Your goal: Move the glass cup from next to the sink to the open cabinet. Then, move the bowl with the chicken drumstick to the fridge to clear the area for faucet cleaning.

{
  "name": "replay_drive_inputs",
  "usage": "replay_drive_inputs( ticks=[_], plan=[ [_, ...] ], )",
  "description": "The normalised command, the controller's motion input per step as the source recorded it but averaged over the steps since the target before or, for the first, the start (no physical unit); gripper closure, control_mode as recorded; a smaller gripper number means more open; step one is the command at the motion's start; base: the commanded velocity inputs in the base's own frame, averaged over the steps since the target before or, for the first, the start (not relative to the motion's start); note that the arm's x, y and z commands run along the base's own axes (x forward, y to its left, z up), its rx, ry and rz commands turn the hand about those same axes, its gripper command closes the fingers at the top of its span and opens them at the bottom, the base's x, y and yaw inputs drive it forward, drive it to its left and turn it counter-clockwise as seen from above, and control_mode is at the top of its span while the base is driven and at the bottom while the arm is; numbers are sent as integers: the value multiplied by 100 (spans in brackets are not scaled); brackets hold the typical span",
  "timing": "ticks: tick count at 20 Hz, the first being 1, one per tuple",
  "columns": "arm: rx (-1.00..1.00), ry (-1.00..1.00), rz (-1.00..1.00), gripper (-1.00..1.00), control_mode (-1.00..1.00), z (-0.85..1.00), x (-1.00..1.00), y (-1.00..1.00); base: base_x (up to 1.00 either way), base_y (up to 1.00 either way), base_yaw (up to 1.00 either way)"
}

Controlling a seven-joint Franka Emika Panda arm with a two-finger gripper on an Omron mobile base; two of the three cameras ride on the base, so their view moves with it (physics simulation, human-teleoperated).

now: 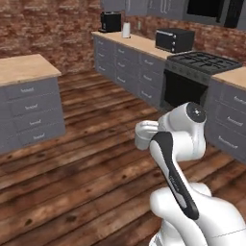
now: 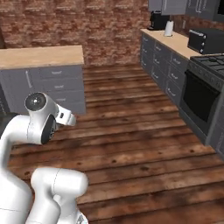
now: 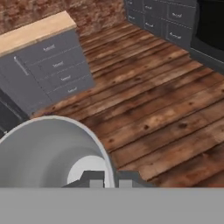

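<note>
Wooden floor (image 3: 166, 113) open; glass cup (image 3: 48, 153) seemingly gripped.

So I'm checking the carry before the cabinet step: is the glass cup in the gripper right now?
Yes, in the hand view the gripper is closed on the glass cup, fingertips pinching its rim.

The glass cup (image 3: 52, 153) is clamped at its rim between the gripper (image 3: 107, 180) fingertips, above a wooden floor (image 3: 166, 109); grey drawers (image 3: 57, 65) are seen beyond.
</note>
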Motion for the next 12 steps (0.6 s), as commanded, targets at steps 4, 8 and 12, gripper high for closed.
replay_drive_inputs(
  ticks=[4, 8, 12],
  plan=[
    [0, 0, 0, 100, 100, 0, 0, 0, 100, 0, -37],
    [0, 0, 0, 100, 100, 0, 0, 0, 100, 0, -29],
    [0, 0, 0, 100, 100, 0, 0, 0, 100, 0, -28]
  ],
)
